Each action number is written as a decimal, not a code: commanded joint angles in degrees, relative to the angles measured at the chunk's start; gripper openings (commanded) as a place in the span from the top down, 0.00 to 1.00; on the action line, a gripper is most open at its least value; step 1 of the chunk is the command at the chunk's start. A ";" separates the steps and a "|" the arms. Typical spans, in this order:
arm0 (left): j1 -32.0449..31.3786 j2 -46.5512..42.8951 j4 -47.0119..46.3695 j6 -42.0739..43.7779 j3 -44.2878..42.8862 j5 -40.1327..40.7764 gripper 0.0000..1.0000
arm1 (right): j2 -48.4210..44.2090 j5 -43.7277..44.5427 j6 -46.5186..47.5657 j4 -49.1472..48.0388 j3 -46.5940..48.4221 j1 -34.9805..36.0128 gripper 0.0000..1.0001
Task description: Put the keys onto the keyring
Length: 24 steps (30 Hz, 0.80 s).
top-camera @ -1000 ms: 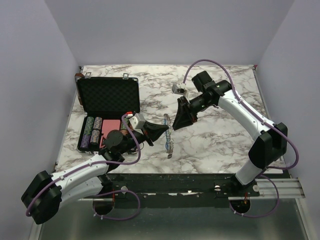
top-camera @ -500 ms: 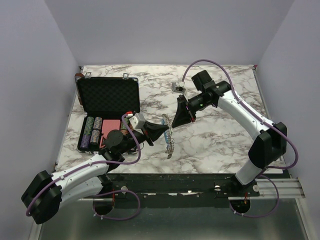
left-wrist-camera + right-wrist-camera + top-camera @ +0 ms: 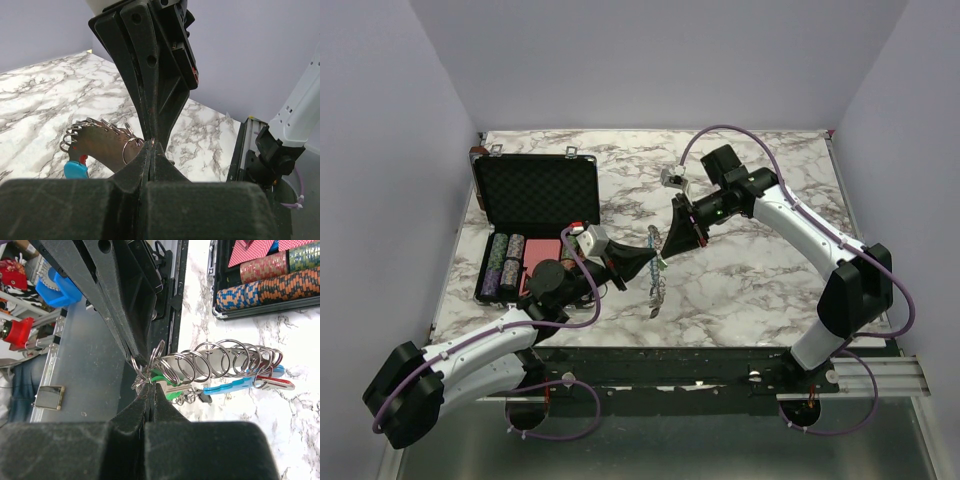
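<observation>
Comparing with a second ago, you can see your right gripper (image 3: 665,243) has swung in across the short gap and clamped jaws that then stood partly apart. Its tips now meet those of the left gripper (image 3: 648,262) nose to nose above the table (image 3: 760,290). The left one has not altered: it is clenched, with the keyring (image 3: 215,360) hanging from its tip as a row of wire coils just beside both noses. The keys (image 3: 235,385), with blue, green and red heads, dangle off that row. In the right wrist view your right jaws have shut just where the end coils bunch, but you cannot tell whether a wire or a key is actually caught between them. My reading is that you have just made the second grip needed to spread or feed a ring, so threading is under way, not finished. Check that pinch before you pull, because a miss could drag the bundle out of the left grip. The case (image 3: 535,190) with its poker chips (image 3: 260,277) sits well off to the left.
</observation>
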<state>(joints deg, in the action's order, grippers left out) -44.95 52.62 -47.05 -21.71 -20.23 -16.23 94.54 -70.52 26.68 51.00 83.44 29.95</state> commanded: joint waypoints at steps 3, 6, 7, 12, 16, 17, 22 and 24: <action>0.83 -0.33 -5.86 -0.61 -0.86 -3.45 1.00 | -0.94 2.32 -2.06 -1.78 -0.03 0.28 1.00; 1.44 -0.24 -4.55 -0.08 -1.04 -6.44 1.00 | -0.94 3.02 -2.77 -1.96 0.67 0.37 1.00; 1.62 -0.24 -4.20 -0.08 -1.04 -7.32 1.00 | -0.94 2.93 -2.86 -1.87 0.67 0.37 1.00; 1.88 -0.15 -0.59 1.67 -2.09 -9.70 1.00 | -1.20 1.88 -2.86 -1.79 1.11 0.19 1.00; 1.88 -0.15 3.00 3.95 -3.23 -10.31 1.00 | -1.55 1.53 -2.33 -1.26 1.64 0.10 1.00; 1.88 -0.06 3.45 4.31 -3.50 -10.66 1.00 | -1.64 1.53 -2.42 -1.34 1.55 0.02 1.00; 1.88 -0.06 5.82 5.80 -4.64 -11.63 1.00 | -1.47 1.26 -2.51 -1.34 1.20 0.01 1.00; 1.97 -0.15 6.79 6.51 -4.91 -11.81 1.00 | -1.55 1.35 -2.59 -1.26 1.20 -0.07 1.00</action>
<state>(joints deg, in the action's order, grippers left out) -43.07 52.73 -40.88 -17.47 -22.50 -24.80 94.45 -69.56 24.16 50.37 83.48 30.00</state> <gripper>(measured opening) 0.007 0.005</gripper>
